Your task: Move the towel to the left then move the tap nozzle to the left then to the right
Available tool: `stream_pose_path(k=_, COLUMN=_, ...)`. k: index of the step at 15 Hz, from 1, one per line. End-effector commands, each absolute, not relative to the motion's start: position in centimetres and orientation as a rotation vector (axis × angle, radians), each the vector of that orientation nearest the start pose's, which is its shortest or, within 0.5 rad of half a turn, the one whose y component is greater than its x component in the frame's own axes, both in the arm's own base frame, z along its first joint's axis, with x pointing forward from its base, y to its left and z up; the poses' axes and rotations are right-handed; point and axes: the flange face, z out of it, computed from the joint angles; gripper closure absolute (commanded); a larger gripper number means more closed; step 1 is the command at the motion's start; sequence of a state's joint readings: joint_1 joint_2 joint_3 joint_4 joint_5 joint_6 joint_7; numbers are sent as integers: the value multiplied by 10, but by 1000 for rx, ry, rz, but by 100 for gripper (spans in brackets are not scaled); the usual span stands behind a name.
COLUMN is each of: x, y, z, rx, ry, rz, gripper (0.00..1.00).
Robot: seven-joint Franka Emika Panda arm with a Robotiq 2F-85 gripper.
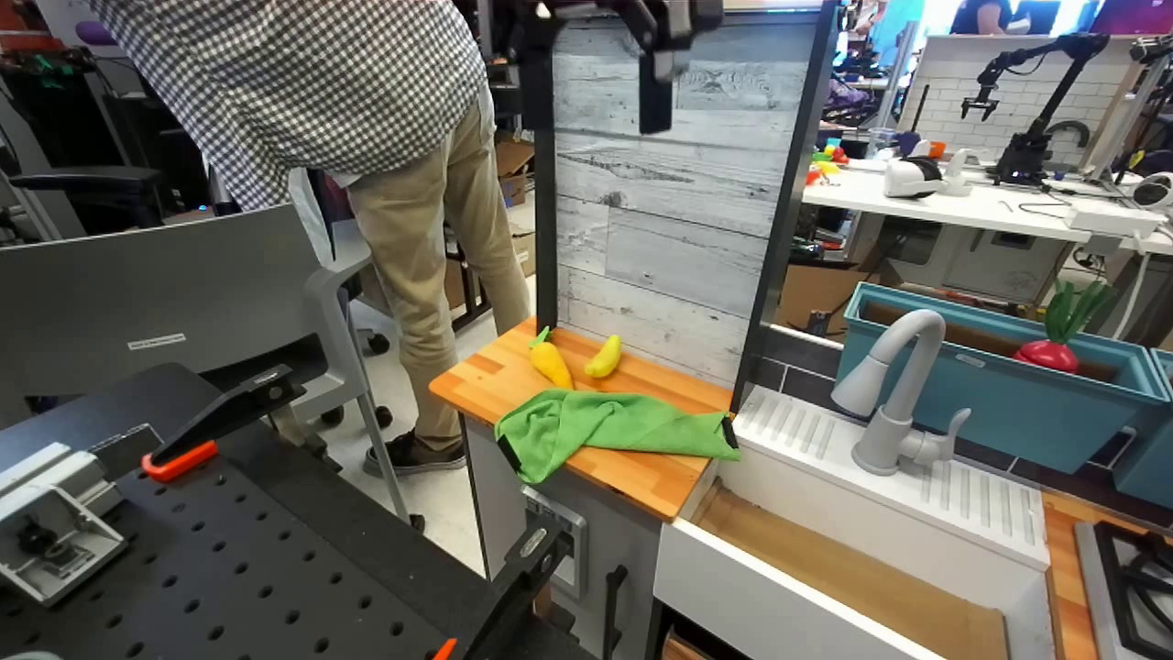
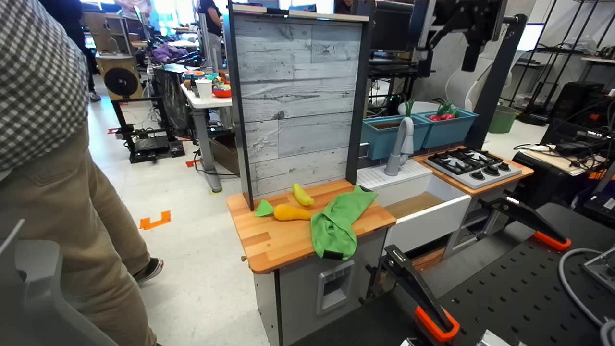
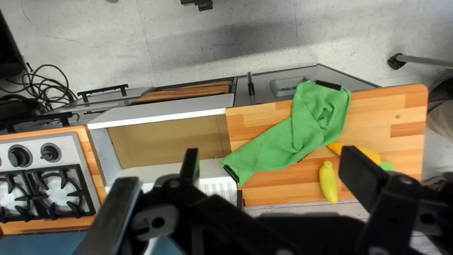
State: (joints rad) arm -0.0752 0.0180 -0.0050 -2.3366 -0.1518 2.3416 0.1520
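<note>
Towel lies rumpled on the wooden counter, one end draped over the front edge, the other poking over the sink. My claw hangs in the air, jaws well apart, gripping nothing. Both exterior views show the tap whole; an exterior view gives only a corner of the stove, while my wrist view catches its knobs.

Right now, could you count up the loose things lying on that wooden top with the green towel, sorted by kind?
Cloth: 1, the towel
Fruit: 1, a yellow banana
Vegetable: 1, an orange carrot with a green top
Total: 3
</note>
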Motion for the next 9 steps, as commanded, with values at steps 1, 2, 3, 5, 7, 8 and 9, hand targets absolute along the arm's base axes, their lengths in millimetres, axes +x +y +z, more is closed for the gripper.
stream_pose_path(k=1, x=549, y=-63, z=283, rx=-3257, ry=279, rz=33, gripper=0)
stream_pose_path(k=2, x=560, y=-67, z=269, rx=-3248, ry=292, rz=59, gripper=0)
stream_pose_path(k=3, x=569, y=-70, z=257, rx=-3242, ry=295, rz=75, gripper=0)
stream_pose_path(k=5, x=586, y=-75, z=232, rx=-3215, ry=300, rz=110, gripper=0)
stream_pose_path(k=7, x=601, y=-78, z=206, rx=-3195, ry=318, rz=128, gripper=0)
stream_pose_path(k=8, x=607, y=-78, z=192, rx=-3181, ry=332, rz=135, gripper=0)
stream_pose_path(k=9, x=613, y=-78, z=180, rx=-3166, ry=336, rz=148, gripper=0)
